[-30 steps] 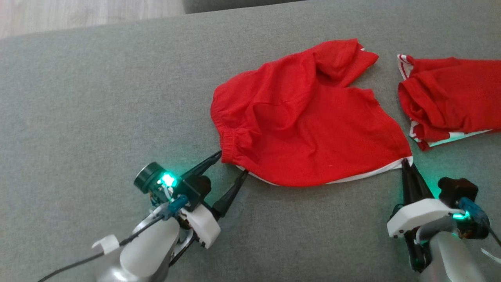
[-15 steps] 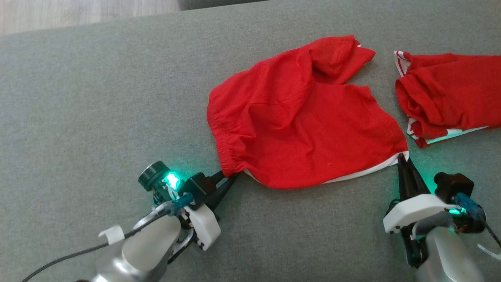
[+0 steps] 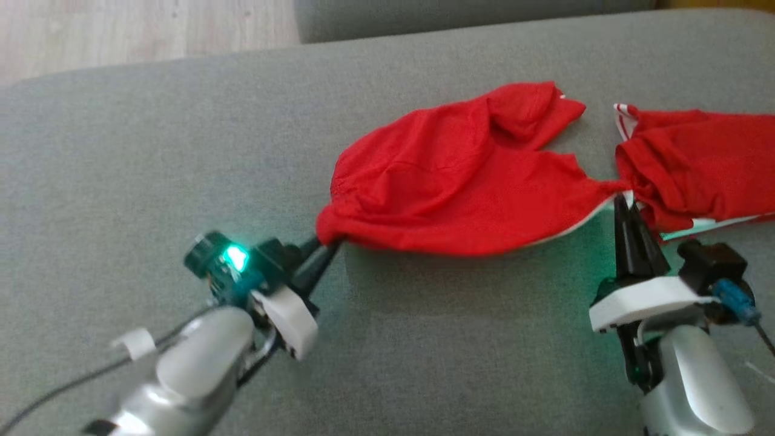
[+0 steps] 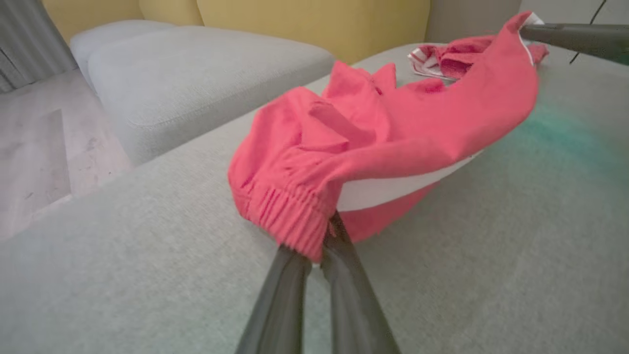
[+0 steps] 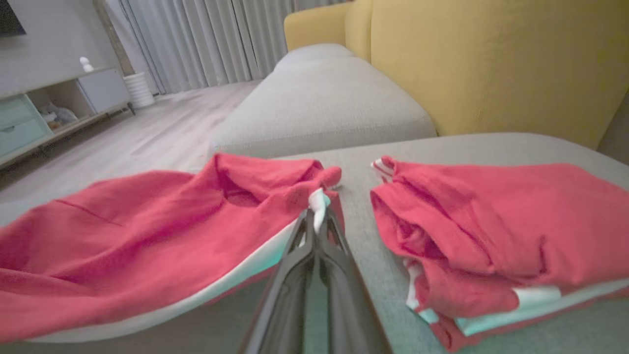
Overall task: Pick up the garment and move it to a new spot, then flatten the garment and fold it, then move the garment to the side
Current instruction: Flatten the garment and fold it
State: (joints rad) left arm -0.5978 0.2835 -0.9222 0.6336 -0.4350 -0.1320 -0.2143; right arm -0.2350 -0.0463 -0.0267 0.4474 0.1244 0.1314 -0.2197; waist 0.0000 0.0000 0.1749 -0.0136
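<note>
The garment [image 3: 460, 188] is a pair of red shorts with a white stripe along one side, lying across the grey cushion [image 3: 151, 151]. My left gripper [image 3: 330, 247] is shut on its elastic waistband corner [image 4: 295, 223]. My right gripper [image 3: 619, 197] is shut on the white-edged leg hem corner [image 5: 318, 200]. The near edge of the garment [image 4: 403, 142] hangs lifted between the two grippers, sagging in the middle, while its far part still rests on the cushion.
A second red garment [image 3: 696, 163] with white trim lies folded at the right, close beside my right gripper [image 5: 317, 219]. Another grey cushion [image 5: 319, 103] and a yellow backrest [image 5: 491, 59] stand beyond. Wooden floor [image 3: 145, 30] lies past the cushion's far left edge.
My left gripper closed on the waistband corner. Both grippers then rose and moved away from me, lifting the garment's near edge and bunching it.
</note>
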